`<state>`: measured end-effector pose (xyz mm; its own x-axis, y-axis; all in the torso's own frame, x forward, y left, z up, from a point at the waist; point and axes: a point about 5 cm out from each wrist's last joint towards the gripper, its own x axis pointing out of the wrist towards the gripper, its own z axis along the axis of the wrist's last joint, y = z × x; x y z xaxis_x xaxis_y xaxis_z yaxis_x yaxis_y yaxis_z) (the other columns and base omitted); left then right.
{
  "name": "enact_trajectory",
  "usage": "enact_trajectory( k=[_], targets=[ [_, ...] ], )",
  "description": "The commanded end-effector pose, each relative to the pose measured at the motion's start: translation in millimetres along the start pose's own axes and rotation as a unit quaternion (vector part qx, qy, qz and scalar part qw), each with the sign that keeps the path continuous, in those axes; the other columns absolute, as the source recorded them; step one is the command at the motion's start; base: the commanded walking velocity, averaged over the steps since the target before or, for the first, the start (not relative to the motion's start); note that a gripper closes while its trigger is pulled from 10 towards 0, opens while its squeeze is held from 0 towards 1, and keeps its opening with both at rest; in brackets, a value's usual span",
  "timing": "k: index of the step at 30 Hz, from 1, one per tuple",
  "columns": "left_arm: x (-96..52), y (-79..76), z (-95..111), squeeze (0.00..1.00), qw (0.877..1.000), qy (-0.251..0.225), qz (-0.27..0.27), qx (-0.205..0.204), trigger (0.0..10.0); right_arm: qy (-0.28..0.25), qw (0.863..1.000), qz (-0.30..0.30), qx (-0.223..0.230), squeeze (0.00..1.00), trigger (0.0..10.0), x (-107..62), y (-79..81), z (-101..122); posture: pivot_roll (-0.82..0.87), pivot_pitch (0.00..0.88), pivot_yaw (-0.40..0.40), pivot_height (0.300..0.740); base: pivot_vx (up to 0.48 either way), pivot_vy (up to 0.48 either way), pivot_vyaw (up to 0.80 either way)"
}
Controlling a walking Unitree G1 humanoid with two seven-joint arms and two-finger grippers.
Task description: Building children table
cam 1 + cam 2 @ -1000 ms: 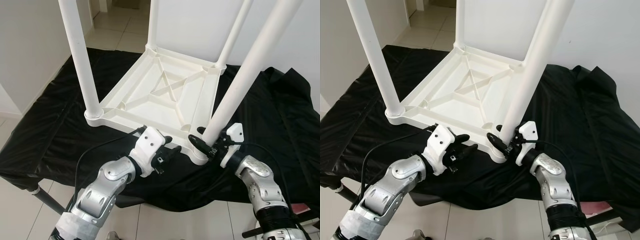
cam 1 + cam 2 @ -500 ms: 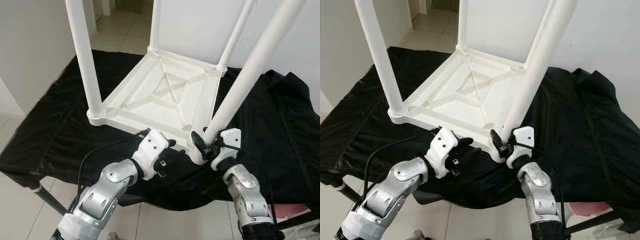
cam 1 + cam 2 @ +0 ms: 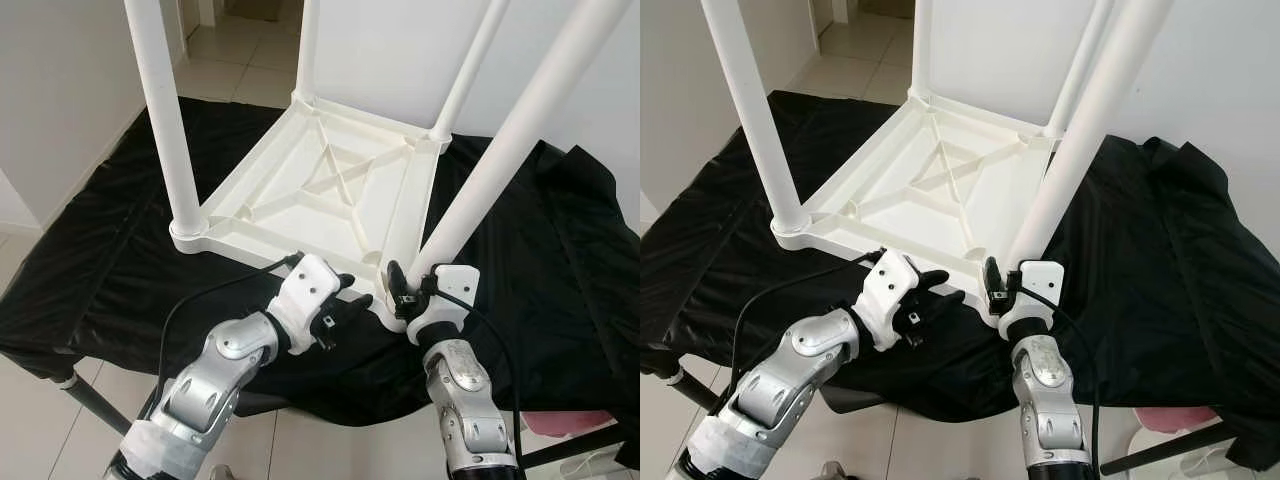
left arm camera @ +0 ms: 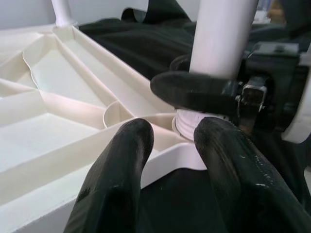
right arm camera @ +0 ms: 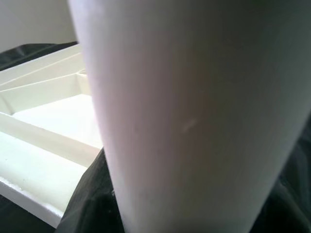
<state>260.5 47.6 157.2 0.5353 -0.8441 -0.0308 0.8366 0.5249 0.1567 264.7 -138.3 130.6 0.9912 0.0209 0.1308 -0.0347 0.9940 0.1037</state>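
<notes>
The upturned white tabletop [image 3: 330, 190] lies mid-frame on the black-draped counter [image 3: 90, 260]. Our right claw [image 3: 408, 290] is clamped on the near-right leg [image 3: 480, 190] at its socket, while the left claw [image 3: 345, 308] rests spread open against the front rim. We should keep the leg square to its socket while seating it — and brace the rim so the top doesn't slide.

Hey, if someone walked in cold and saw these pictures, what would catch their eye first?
First, the white children's table lying upside down on a black cloth, its four legs pointing up. Next, the right gripper closed around the base of the nearest leg at the table's near corner. The left gripper rests at the table's near edge just beside it, fingers apart.
</notes>
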Motion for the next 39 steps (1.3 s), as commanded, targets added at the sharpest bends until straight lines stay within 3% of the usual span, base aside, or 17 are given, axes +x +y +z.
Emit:
enact_trajectory(
  k=[1, 5, 6, 7, 11, 17, 18, 20, 21, 28, 39],
  targets=[
    [-0.4, -4.7, -1, 0.0, 1.0, 0.002, -0.019, -0.001, 10.0, 0.022, 0.999, -0.03, -0.001, 0.0, 10.0, -5.6, -6.5, -6, -0.06, 0.099, -0.072, 0.74, 0.0, 0.0, 0.0],
    [-1.1, -7.4, -1, 0.0, 1.0, 0.004, -0.025, -0.003, 10.0, 0.017, 0.999, -0.034, -0.002, 0.0, 10.0, -8.8, -9.9, -3, -0.07, 0.114, -0.067, 0.74, 0.0, 0.0, 0.0],
    [-1.0, -7.1, -1, 0.0, 1.0, 0.004, -0.025, -0.003, 10.0, 0.016, 0.999, -0.031, -0.001, 0.76, 10.0, -9.3, -10.1, -2, -0.07, 0.118, -0.065, 0.74, 0.0, 0.0, 0.0],
    [-0.7, -6.5, -1, 0.0, 1.0, 0.004, -0.025, -0.003, 10.0, 0.013, 1.0, -0.027, 0.0, 1.0, 10.0, -9.6, -10.3, -1, -0.07, 0.118, -0.065, 0.74, 0.0, 0.0, 0.0],
    [-0.1, -5.6, -1, 0.0, 1.0, 0.004, -0.024, -0.002, 10.0, 0.008, 1.0, -0.021, -0.001, 1.0, 10.0, -9.9, -11.2, 1, -0.07, 0.117, -0.067, 0.74, 0.0, 0.0, 0.0],
    [-1.4, -1.3, 0, 0.0, 1.0, 0.003, -0.02, 0.0, 10.0, -0.011, 0.998, 0.068, -0.012, 1.0, 10.0, -9.6, -17.5, 16, -0.06, 0.108, -0.059, 0.74, 0.0, 0.0, 0.0],
    [-1.9, -1.3, 0, 0.0, 1.0, 0.005, -0.022, 0.001, 10.0, -0.011, 0.996, 0.09, -0.01, 0.78, 10.0, -9.5, -18.2, 16, -0.05, 0.106, -0.05, 0.74, 0.0, 0.0, 0.0],
    [-2.1, -1.4, 0, 0.0, 1.0, 0.006, -0.023, 0.003, 10.0, -0.01, 0.994, 0.104, -0.007, 0.78, 10.0, -9.4, -18.6, 17, -0.05, 0.106, -0.05, 0.74, 0.0, 0.0, 0.0],
    [-2.1, -1.0, 0, 0.0, 1.0, 0.007, -0.025, 0.005, 10.0, -0.013, 0.993, 0.12, -0.009, 0.0, 10.0, -9.0, -18.8, 18, -0.04, 0.107, -0.048, 0.74, 0.0, 0.0, 0.0],
    [-9.7, 5.3, 3, 0.0, 0.999, 0.013, -0.037, -0.017, 10.0, -0.001, 0.982, 0.186, -0.018, 0.0, 10.0, -7.6, -16.3, 18, -0.01, 0.102, -0.06, 0.74, 0.0, 0.0, 0.0],
    [-19.2, -0.9, 2, 0.0, 0.998, 0.014, -0.056, -0.018, 10.0, -0.002, 0.962, 0.271, -0.031, 0.0, 10.0, -0.1, -20.4, 24, 0.0, 0.097, -0.06, 0.74, 0.0, 0.0, 0.0]
  ],
)
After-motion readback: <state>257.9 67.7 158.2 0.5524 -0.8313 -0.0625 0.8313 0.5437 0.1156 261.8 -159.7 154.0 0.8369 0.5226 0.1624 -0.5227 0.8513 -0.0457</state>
